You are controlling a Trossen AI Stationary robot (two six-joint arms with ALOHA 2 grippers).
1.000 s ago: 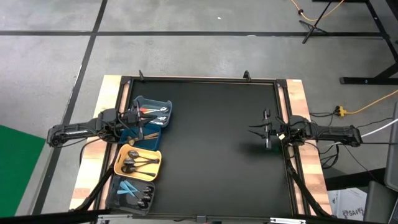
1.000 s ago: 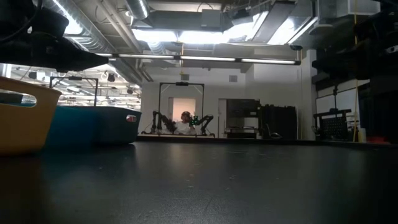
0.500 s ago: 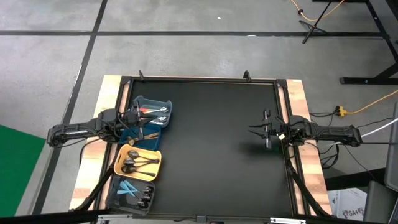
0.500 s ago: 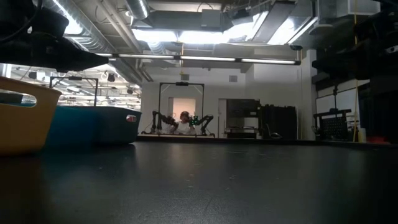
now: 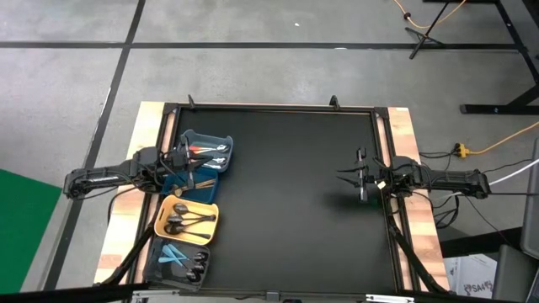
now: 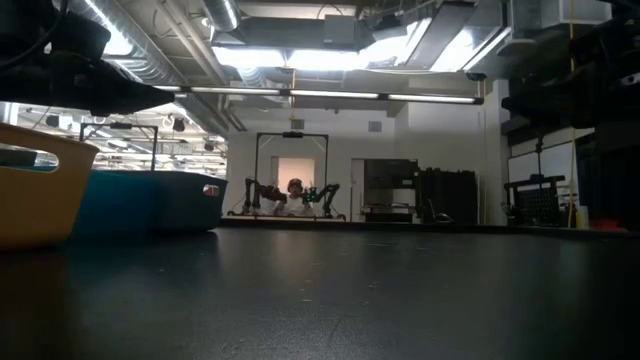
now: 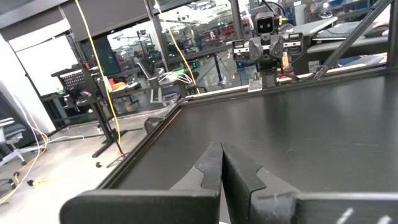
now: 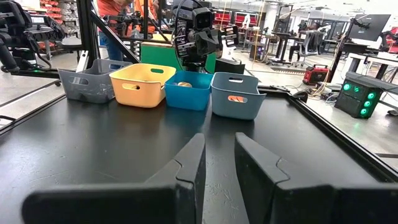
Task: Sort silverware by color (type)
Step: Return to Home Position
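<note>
I find the silverware (image 5: 192,223) lying in bins (image 5: 160,222) at the desk's (image 5: 286,185) left edge. The left gripper (image 7: 221,149) is nearer, its fingers closed and empty. The right gripper (image 8: 219,142) has its fingers slightly parted.

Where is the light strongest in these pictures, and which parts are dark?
Low view: the ceiling lights glare white, while the table and the yellow bin in front are dim, lit from behind. High view: the light is even, and the black table top shows hardly any shade. Right wrist view: the bins are evenly lit, and the table top has a faint sheen.
</note>
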